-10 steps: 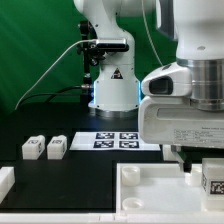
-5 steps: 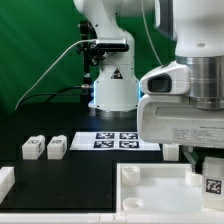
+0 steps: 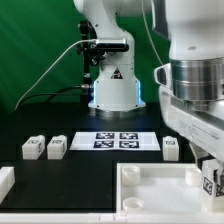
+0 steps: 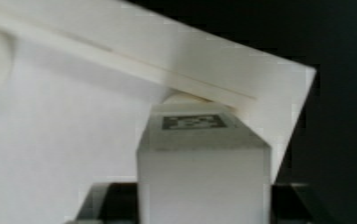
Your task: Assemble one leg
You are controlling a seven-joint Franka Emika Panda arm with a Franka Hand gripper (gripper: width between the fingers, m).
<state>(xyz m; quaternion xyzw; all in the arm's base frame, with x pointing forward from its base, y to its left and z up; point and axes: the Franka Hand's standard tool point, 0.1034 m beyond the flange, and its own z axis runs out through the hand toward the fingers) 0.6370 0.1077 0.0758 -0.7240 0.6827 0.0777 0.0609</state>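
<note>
My gripper (image 3: 209, 172) is at the exterior view's right, low over the corner of the large white tray-shaped panel (image 3: 150, 190). It is shut on a leg (image 3: 211, 182), a small white block with a marker tag. In the wrist view the leg (image 4: 207, 165) stands between the dark fingers (image 4: 122, 203), with its tagged end against the panel's raised corner rim (image 4: 228, 85). Two more legs (image 3: 33, 148) (image 3: 56, 147) lie side by side on the black table at the left. A further leg (image 3: 171, 147) lies to the right of the marker board.
The marker board (image 3: 118, 140) lies flat in front of the robot base (image 3: 112, 85). A white part (image 3: 5, 180) sits at the left edge near the front. A cable hangs at the back left before the green backdrop.
The wrist has turned about its axis with the leg still held over the panel's corner. The leg beside the marker board, partly hidden behind the hand before, now shows in full.
</note>
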